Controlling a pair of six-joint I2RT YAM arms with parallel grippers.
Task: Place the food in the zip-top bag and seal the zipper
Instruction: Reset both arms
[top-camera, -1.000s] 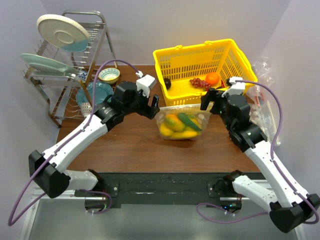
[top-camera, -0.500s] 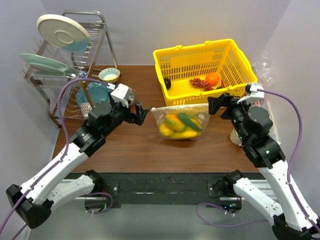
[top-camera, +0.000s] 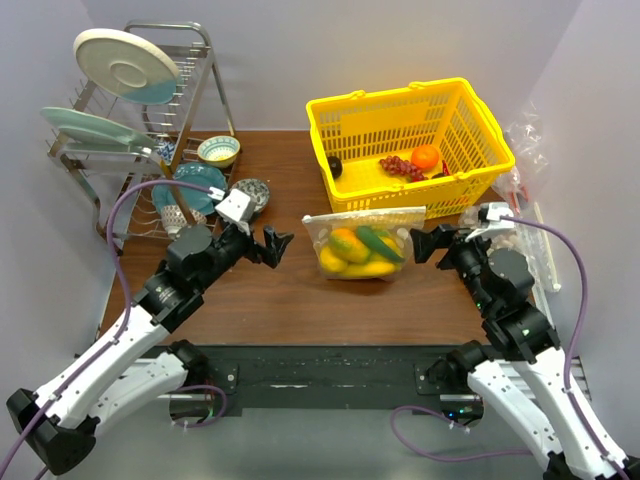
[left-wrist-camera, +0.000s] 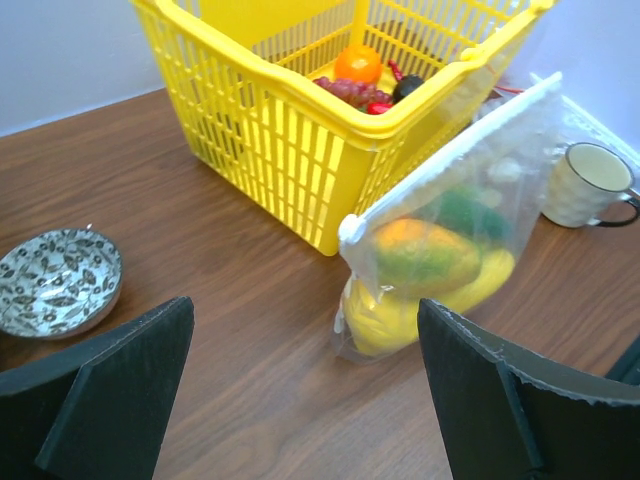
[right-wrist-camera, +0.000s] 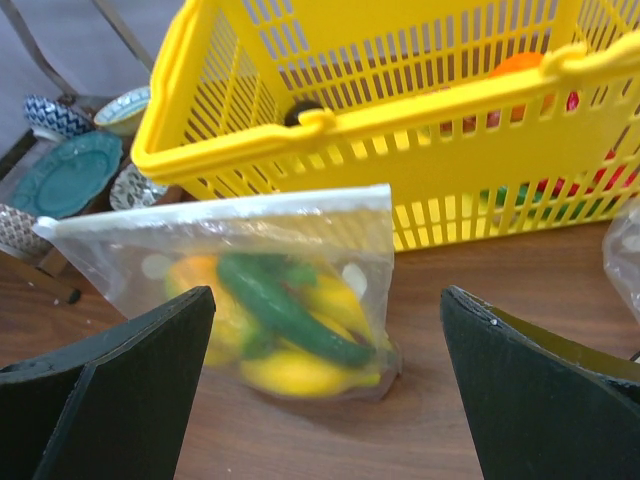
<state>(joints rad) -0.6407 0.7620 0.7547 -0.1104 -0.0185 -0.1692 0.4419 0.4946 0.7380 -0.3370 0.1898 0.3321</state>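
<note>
- finding the zip-top bag (top-camera: 362, 245) standing on the wooden table (top-camera: 270, 300), just in front of the yellow basket (top-camera: 470, 125); not being able to tell whether its top edge is touching the basket's near wall.
- noting the banana bunch (top-camera: 372, 268), the orange-green mango (top-camera: 345, 243) and the long green vegetable (top-camera: 378, 243) all lying inside the bag.
- reading the zipper (top-camera: 365, 214) as a flat, unbroken whitish strip across the mouth; judging it pressed shut, though not ruling out a small gap at either corner.
- holding the left gripper (top-camera: 278, 244) with fingers spread wide and empty, near the bag's left side but apart from it.
- holding the right gripper (top-camera: 422, 243) likewise spread wide and empty, just off the bag's right side.
- judging the task to be at its closing step: food bagged, seal apparently made, both grippers clear of the bag.
- expecting the next move to be calling for little more than a check of the strip; if finding a gap, pinching one end and sliding along the whole width.
</note>
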